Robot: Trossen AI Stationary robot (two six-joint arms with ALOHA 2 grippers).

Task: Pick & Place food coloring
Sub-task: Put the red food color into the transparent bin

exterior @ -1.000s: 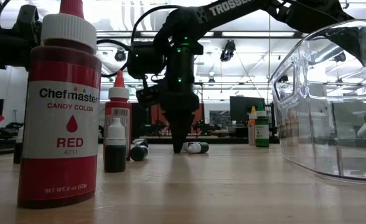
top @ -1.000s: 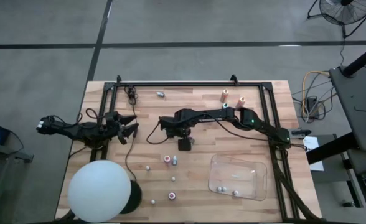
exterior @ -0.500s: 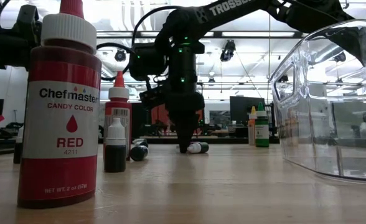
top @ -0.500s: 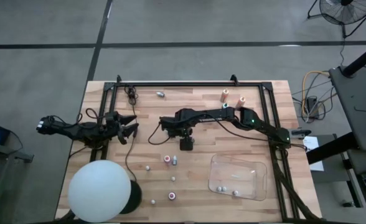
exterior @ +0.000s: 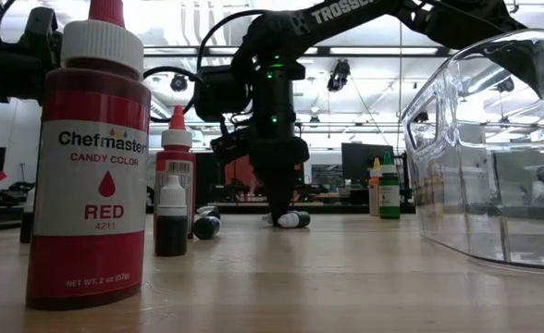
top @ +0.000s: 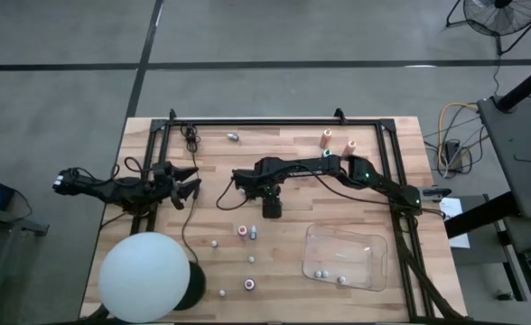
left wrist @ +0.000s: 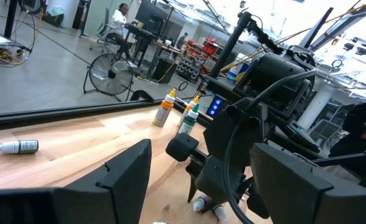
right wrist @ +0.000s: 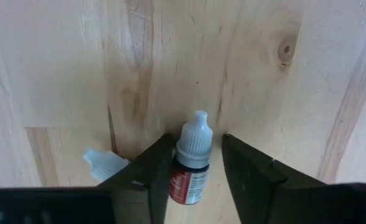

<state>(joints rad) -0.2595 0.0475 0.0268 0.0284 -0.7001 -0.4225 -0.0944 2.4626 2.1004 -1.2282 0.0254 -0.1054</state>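
Your right gripper (right wrist: 194,163) is down on the table (top: 374,171) near its middle, fingers (right wrist: 147,171) still open around a white-capped food coloring bottle (right wrist: 191,163) lying flat; a second bottle (right wrist: 105,163) lies just beside it; your left gripper (top: 189,183) waits at the left edge, jaws apart, holding nothing.

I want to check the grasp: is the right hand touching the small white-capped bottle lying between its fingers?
Touching. In the right wrist view the right hand has its left finger against the side of the bottle, with a gap visible at the right finger.
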